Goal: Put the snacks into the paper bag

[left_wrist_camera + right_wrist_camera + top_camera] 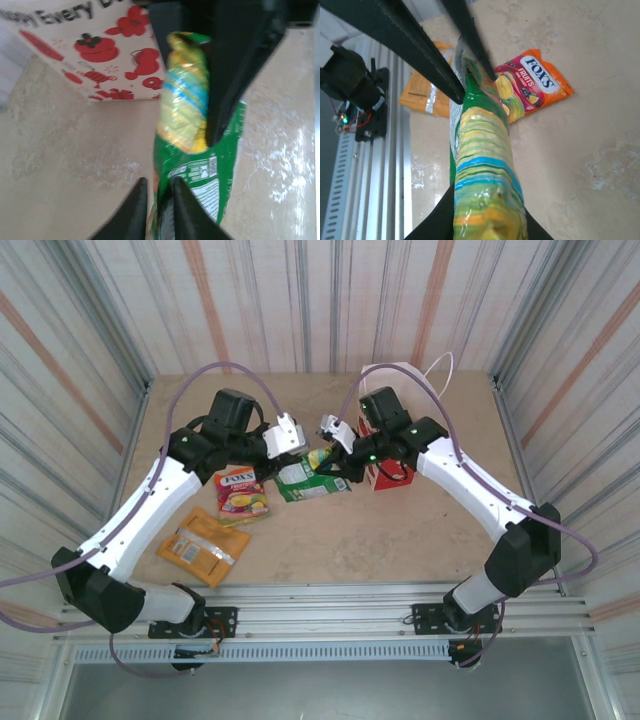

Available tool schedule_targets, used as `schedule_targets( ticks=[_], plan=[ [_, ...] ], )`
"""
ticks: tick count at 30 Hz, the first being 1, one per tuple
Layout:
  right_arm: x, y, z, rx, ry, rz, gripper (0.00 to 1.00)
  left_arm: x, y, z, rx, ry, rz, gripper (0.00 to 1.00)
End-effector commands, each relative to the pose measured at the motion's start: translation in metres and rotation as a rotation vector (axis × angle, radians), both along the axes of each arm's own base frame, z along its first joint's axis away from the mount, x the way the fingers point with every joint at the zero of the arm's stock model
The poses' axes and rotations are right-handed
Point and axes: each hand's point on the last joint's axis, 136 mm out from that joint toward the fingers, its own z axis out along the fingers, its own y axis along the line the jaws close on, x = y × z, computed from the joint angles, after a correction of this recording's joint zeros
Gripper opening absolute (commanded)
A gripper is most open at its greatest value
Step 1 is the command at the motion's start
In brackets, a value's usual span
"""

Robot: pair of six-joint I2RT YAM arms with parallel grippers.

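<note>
While the overhead view lays out the whole desk (pixel 400 540), the wrist views give the detail. Farthest left lies the orange pouch (pixel 205 545), flat near the front edge; the right wrist view shows it beside the rail. Just right of it lies the candy bag (pixel 242 490), whose "FOX'S FRUITS" print reads clearly in the right wrist view (pixel 530 85).

Next comes the left hand (pixel 297 437). Its own camera shows its fingers (pixel 137 210) narrowly parted with the lower edge of the green packet (pixel 200 185) between them; whether they press it I cannot tell. That packet, green at one end and striped yellow and blue at the other, sits mid-desk from above (pixel 308 480).

The right hand (pixel 335 440) has its fingers closed on the packet's yellow end, one on each side of it, as seen from its own wrist (pixel 490 210).

Rightmost stands the paper bag (pixel 383 480), red from above and largely hidden by the right arm. The left wrist view shows a white face with red shapes and black lettering (pixel 100 50), just beyond the packet.
</note>
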Motion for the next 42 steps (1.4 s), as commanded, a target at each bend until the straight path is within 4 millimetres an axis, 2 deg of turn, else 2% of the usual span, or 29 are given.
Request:
schedule_targets(
  ticks=[1, 2, 4, 7, 11, 15, 18, 21, 24, 29, 31, 35, 42],
  plan=[
    [0.005, -0.012, 0.036, 0.092, -0.047, -0.078, 0.10, 0.023, 0.009, 0.014, -0.037, -0.055, 0.169, 0.46],
    [0.011, -0.017, 0.043, 0.106, -0.066, -0.122, 0.09, 0.030, 0.014, 0.017, -0.047, -0.069, 0.223, 0.56],
    [0.021, -0.029, 0.057, 0.130, -0.104, -0.206, 0.08, 0.043, 0.022, 0.023, -0.083, -0.088, 0.343, 0.68],
    [0.035, -0.050, 0.090, 0.184, -0.179, -0.330, 0.08, 0.056, 0.030, 0.030, -0.144, -0.096, 0.464, 0.78],
    [0.055, -0.085, 0.138, 0.261, -0.302, -0.526, 0.08, 0.062, 0.027, 0.028, -0.176, -0.064, 0.502, 0.79],
    [0.075, -0.132, 0.184, 0.347, -0.434, -0.753, 0.09, 0.066, 0.020, 0.021, -0.182, -0.023, 0.513, 0.79],
    [0.087, -0.162, 0.201, 0.370, -0.510, -0.874, 0.09, 0.065, 0.011, 0.016, -0.176, -0.008, 0.492, 0.79],
    [0.103, -0.185, 0.201, 0.352, -0.535, -0.969, 0.09, 0.065, 0.004, 0.013, -0.167, -0.001, 0.479, 0.79],
    [0.118, -0.196, 0.187, 0.319, -0.514, -1.009, 0.09, 0.065, 0.001, 0.011, -0.168, 0.007, 0.475, 0.79],
    [0.137, -0.191, 0.154, 0.291, -0.448, -1.001, 0.08, 0.066, -0.001, 0.008, -0.166, 0.015, 0.476, 0.79],
    [0.142, -0.187, 0.148, 0.301, -0.430, -0.993, 0.08, 0.065, -0.002, 0.006, -0.164, 0.019, 0.474, 0.79],
    [0.147, -0.187, 0.155, 0.325, -0.447, -0.995, 0.08, 0.066, -0.002, 0.005, -0.163, 0.022, 0.473, 0.79],
    [0.152, -0.210, 0.192, 0.334, -0.553, -1.064, 0.06, 0.068, -0.006, 0.004, -0.162, 0.023, 0.464, 0.79]
  ],
)
